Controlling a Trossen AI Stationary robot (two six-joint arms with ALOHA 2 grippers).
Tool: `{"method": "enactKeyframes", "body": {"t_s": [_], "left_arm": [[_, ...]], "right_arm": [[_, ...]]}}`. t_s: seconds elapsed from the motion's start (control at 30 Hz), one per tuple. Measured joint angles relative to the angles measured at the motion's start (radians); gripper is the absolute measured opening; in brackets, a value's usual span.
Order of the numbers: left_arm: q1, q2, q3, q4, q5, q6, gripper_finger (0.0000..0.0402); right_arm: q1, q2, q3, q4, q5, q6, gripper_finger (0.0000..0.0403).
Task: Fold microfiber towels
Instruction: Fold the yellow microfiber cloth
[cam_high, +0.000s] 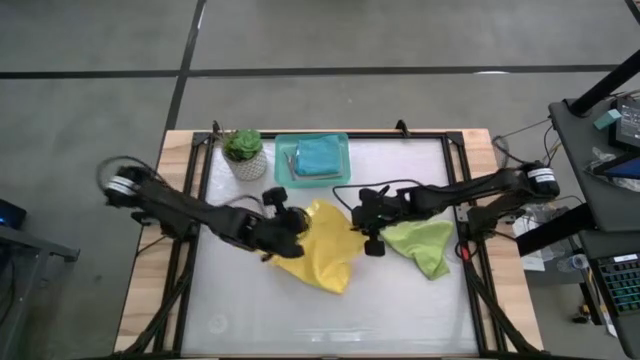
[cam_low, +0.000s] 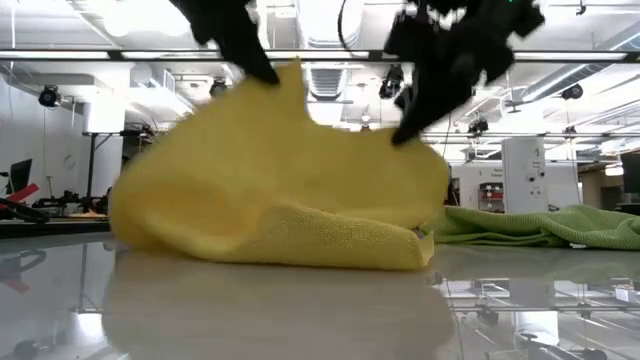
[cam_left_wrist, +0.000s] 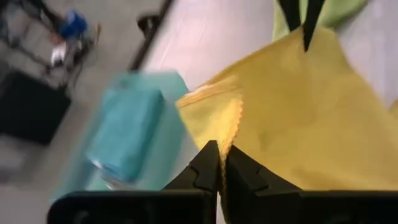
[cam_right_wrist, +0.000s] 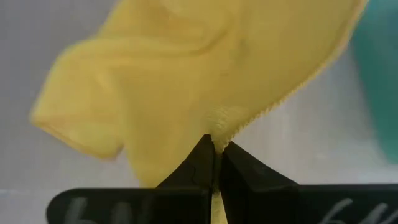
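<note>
Left gripper (cam_left_wrist: 219, 163) and right gripper (cam_right_wrist: 216, 149) both pinched shut on edge of yellow towel (cam_high: 322, 252), lifted between them for folding, lower part on table (cam_high: 250, 310). Lime green towel (cam_high: 425, 243) just beside right gripper.

I can't read any text, label, brand name, number or sign in any of my four views. Nothing printed shows on my table or on what lies on it, and the room behind it gives me no lettering clear enough to make out.
</note>
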Motion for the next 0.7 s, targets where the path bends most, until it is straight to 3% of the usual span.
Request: {"method": "enactKeyframes", "body": {"t_s": [0.33,0.6,0.7], "left_arm": [[0.030,-0.382,0.000,-0.041,0.075,0.269,0.0000],[0.055,-0.547,0.000,0.005,0.176,0.517,0.0000],[0.055,-0.588,0.003,0.032,0.176,0.603,0.0000]], "right_arm": [[-0.017,-0.142,0.243,-0.214,0.114,-0.157,0.0009],[-0.048,-0.142,0.505,-0.283,0.307,-0.314,0.0009],[-0.053,-0.142,0.584,-0.294,0.314,-0.354,0.0009]]}}
